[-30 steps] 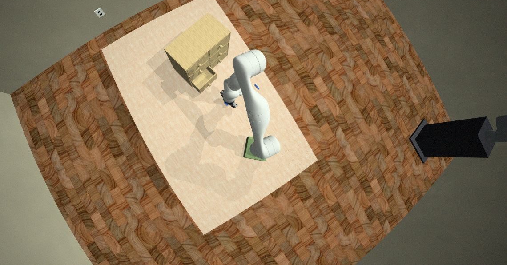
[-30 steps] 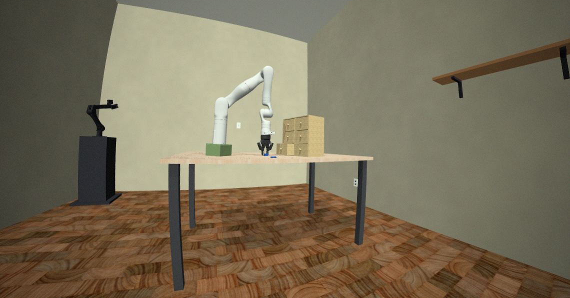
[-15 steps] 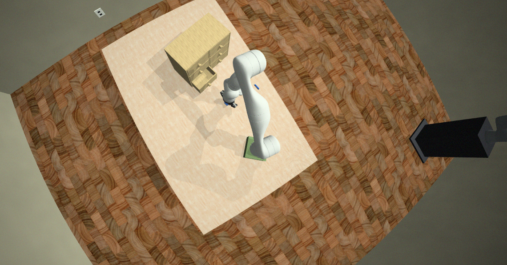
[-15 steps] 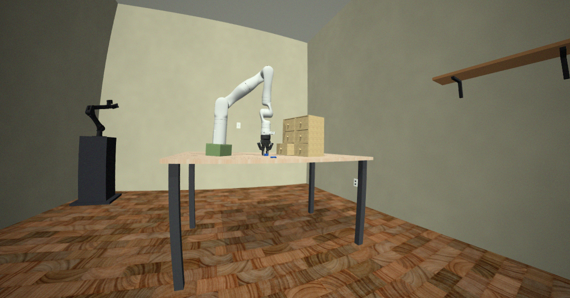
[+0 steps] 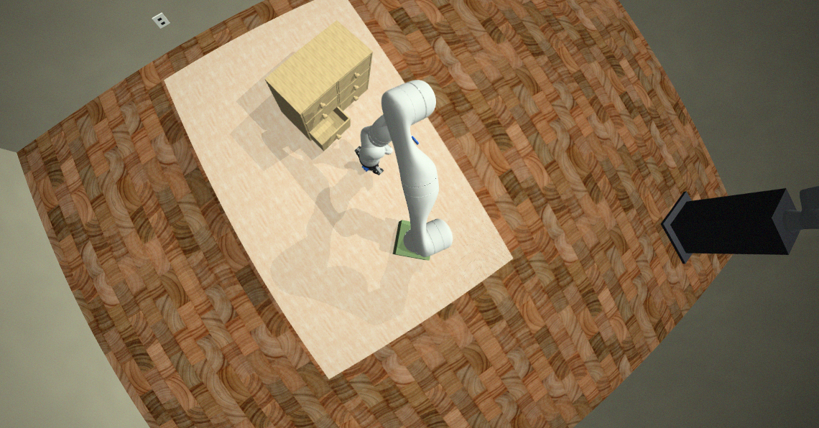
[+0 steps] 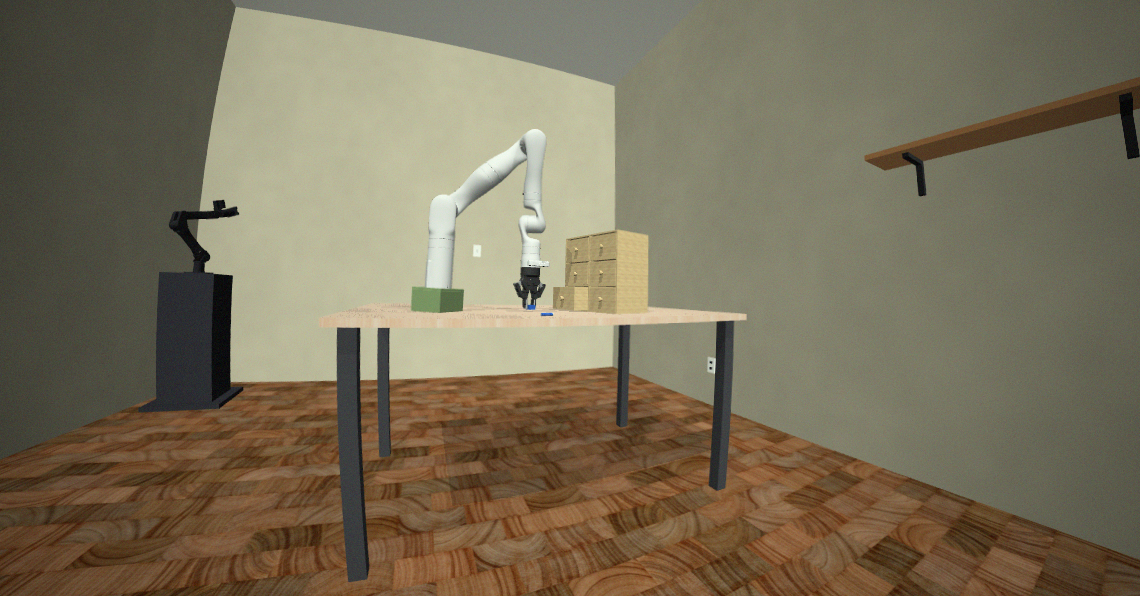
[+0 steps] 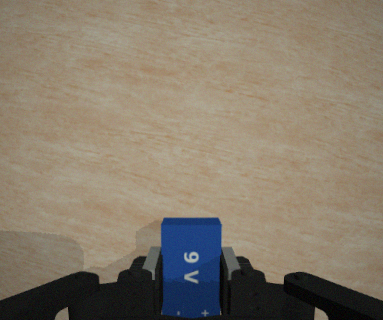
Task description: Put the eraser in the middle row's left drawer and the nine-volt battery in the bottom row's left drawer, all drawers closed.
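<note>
Nine-volt battery (image 7: pixel 191 265): your hand (image 7: pixel 191 273) pinches it on both sides, low over the table (image 7: pixel 191 80), near the chest (image 5: pixel 320 67). You can read "9 V" on its blue face.

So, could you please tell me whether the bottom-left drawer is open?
Open: the bottom-left drawer juts from the chest, its hollow showing from above.

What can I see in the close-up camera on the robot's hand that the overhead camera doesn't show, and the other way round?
Only the wrist view shows the "9 V" print on the blue battery and the fingers pressed against its sides. Only the top view shows the chest, its open bottom left drawer, the arm and its green base. Both show the gripper over the pale wooden table.
</note>
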